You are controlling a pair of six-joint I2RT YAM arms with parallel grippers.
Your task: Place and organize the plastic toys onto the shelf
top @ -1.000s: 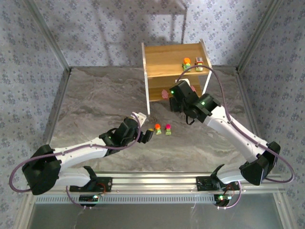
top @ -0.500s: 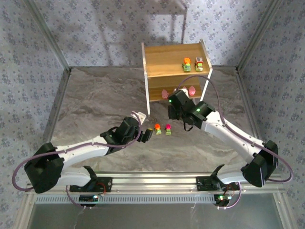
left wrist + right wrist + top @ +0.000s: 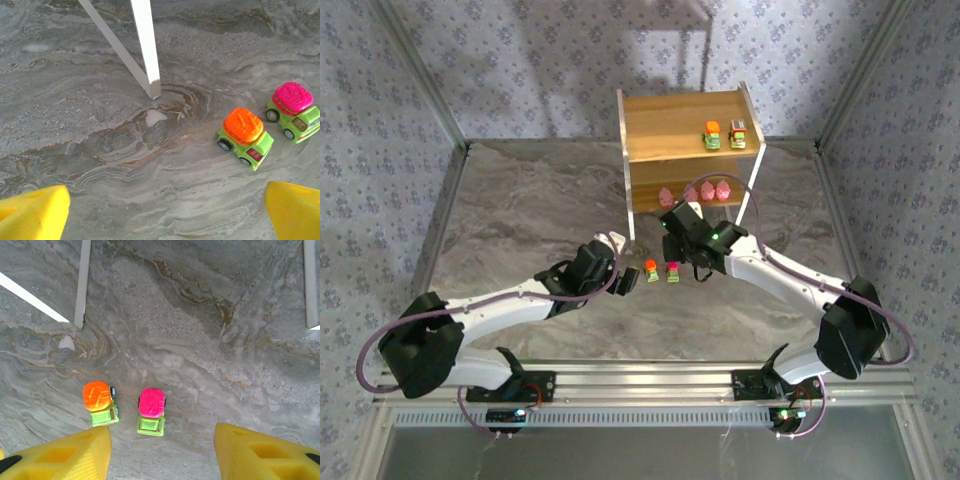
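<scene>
Top external view: on the grey marbled table [image 3: 520,220], the two-tier light-brown wooden shelf [image 3: 680,150] with white side panels now has its lower tier unblocked. A second ago the right arm [image 3: 780,275] was reaching into that tier. It has since drawn back toward the near side and swung over the bare table in front of the shelf. Left behind is a row of pink rounded plastic blobs [image 3: 723,188] on the lower board, with two blocky cars [image 3: 712,135] on the top board. That placement looks finished, and the next pick seems to be starting.

The right gripper [image 3: 162,450] hangs above the last two toys on the table: the green car with the orange top [image 3: 100,402] and, just beside it, the green car with the magenta top [image 3: 151,407]. Its yellow fingers [image 3: 75,455] stand partly apart, holding and touching nothing. The left gripper [image 3: 165,215], near the same pair, is spread wide and is likewise empty.
</scene>
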